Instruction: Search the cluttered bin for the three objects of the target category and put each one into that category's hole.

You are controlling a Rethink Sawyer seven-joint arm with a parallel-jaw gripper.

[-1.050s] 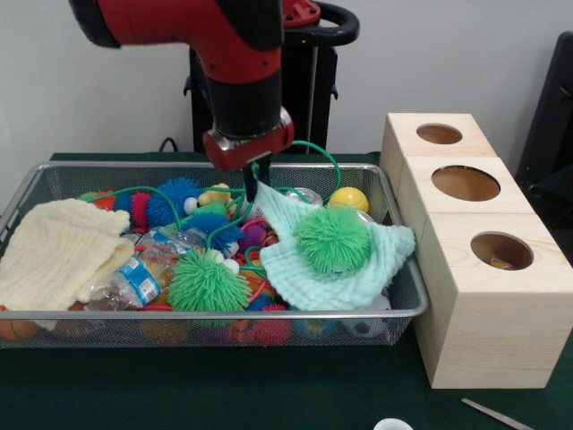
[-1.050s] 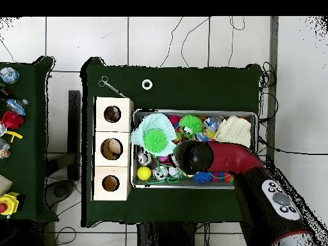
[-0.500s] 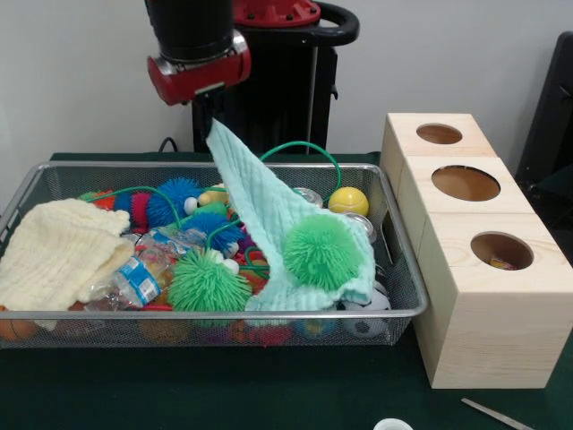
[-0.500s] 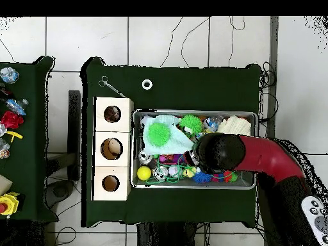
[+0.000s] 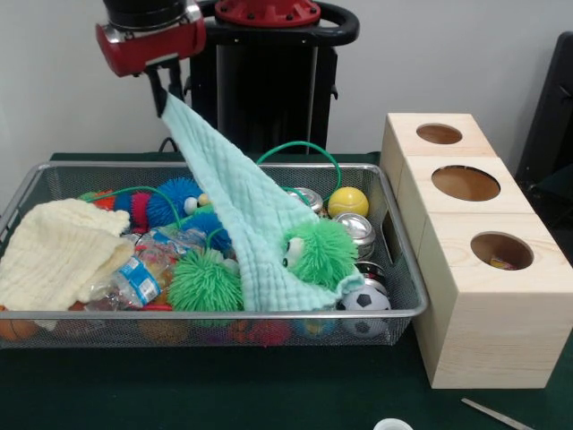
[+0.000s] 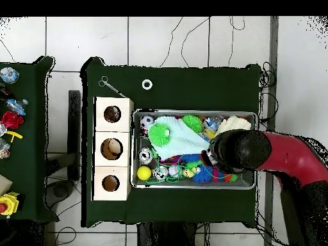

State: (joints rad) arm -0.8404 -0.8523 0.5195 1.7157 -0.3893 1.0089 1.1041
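- Table [image 5: 224,394]: dark green cover; a thin metal tool [image 5: 497,414] lay at the front view's 5 o'clock edge, and a small white ring [image 6: 147,84] showed on the cover in the overhead view.
- Wire bin [image 5: 215,315]: silver mesh, rectangular, crowded with toys.
- Soccer ball [image 5: 363,302]: black and white, small, at the bin's near 3 o'clock corner, against the mesh.
- Green spiky ball [image 5: 205,282]: by the near rim, just at 9 o'clock of the cloth's lower edge.
- Second green spiky ball [image 5: 323,253]: rested against the cloth's lower part, on its 3 o'clock side.
- Plastic bottle [image 5: 134,273]: blue label, lying flat at 9 o'clock of the first spiky ball.
- Cream cloth [image 5: 55,248]: folded, filling the bin's 9 o'clock end.
- Wooden box [image 5: 483,305]: three round holes in a row on top, standing just beside the bin at 3 o'clock.
- Mint cloth [image 5: 242,210]: lifted by one corner, stretched in a slant from the hand down to the toys; its lower edge was still in the bin.
- Blue spiky ball [image 5: 175,199]: further back, partly behind the cloth.
- Yellow ball [image 5: 347,201]: near the far rim, toward 2 o'clock, beside metal cans [image 5: 360,231].
- Hand [image 5: 167,88]: raised above the bin at 11 o'clock, its dark fingers pinched together on the mint cloth's top corner.
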